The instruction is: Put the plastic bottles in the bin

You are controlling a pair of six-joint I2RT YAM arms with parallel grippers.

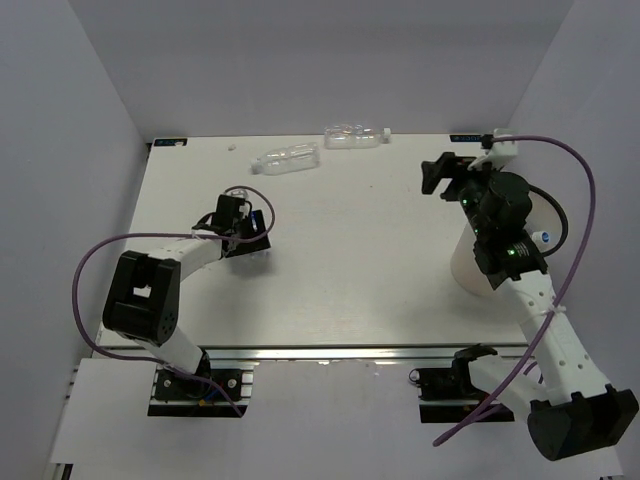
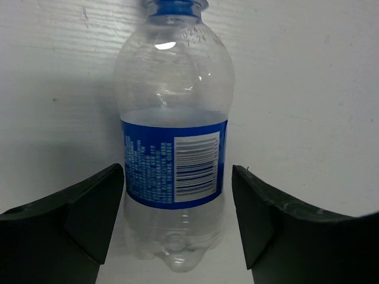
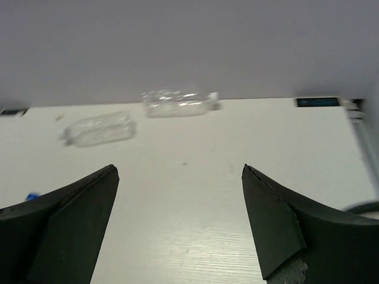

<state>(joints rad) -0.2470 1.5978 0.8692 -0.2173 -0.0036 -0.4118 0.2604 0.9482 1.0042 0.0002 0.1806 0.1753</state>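
Left wrist view: a blue-label bottle (image 2: 172,118) lies inside the wide-open left gripper (image 2: 177,171).
The right gripper (image 3: 179,170) is wide open too, holding nothing.

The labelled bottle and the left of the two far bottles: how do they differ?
The labelled bottle has a blue cap and label; the far bottle is unlabelled. The labelled bottle sits between the open fingers of the left hand; the far bottle touches no hand. Both are clear plastic.
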